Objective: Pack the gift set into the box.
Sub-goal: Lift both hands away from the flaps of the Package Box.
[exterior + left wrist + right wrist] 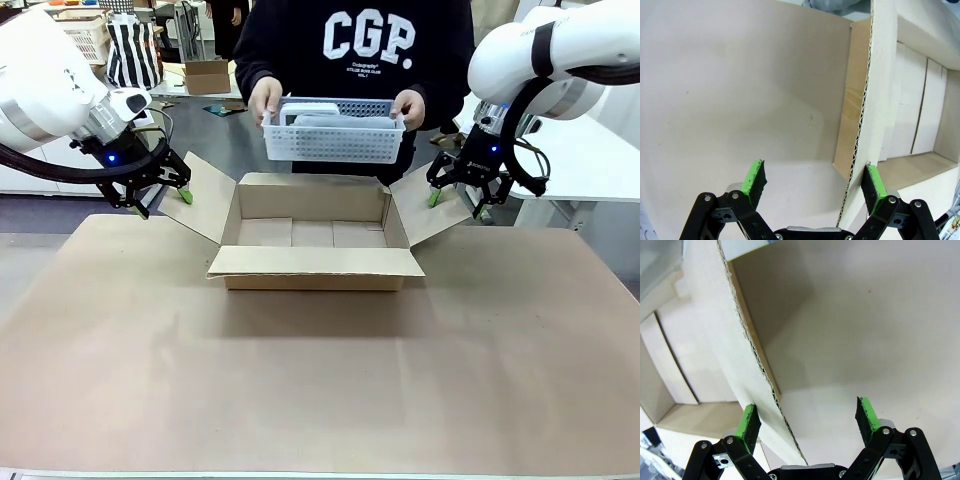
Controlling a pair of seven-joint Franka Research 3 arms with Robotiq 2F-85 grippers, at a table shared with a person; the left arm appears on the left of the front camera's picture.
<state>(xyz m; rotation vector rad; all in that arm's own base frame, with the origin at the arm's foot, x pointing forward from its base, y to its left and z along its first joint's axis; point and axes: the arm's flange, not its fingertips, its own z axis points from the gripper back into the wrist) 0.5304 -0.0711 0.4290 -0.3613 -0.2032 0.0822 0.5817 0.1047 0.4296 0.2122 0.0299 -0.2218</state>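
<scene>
Cardboard box [315, 245] sits open mid-table, its long axis running left to right. The left gripper [160, 190] and right gripper [457, 193] each straddle a side flap edge, jaws spread, not clamped. Beyond, directly above the far wall, the person's hands [266, 100] hold a white basket [333, 138] with the gift set [310, 113] inside.

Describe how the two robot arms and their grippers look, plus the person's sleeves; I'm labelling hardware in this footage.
Both arms are glossy white with black joint bands and black cables. The left gripper and right gripper are black, two-fingered linkages with bright green pads and visible bolts; a small blue light glows above each. The person wears a dark long-sleeved sweatshirt printed with white block letters.
</scene>
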